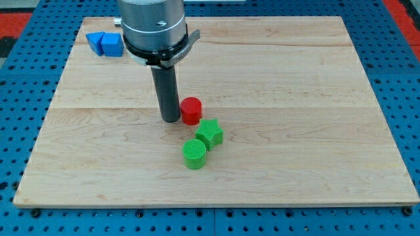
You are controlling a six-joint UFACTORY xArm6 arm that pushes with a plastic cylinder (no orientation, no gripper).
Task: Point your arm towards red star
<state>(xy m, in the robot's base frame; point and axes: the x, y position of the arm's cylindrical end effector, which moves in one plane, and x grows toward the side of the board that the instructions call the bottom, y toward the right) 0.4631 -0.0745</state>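
Observation:
My tip rests on the wooden board, just left of a red cylinder and nearly touching it. A green star lies just below and right of the red cylinder. A green cylinder sits below the green star, touching it. No red star shows in the camera view; the arm's body hides part of the board at the view's top.
Two blue blocks sit together at the board's top left corner. A blue pegboard surrounds the board.

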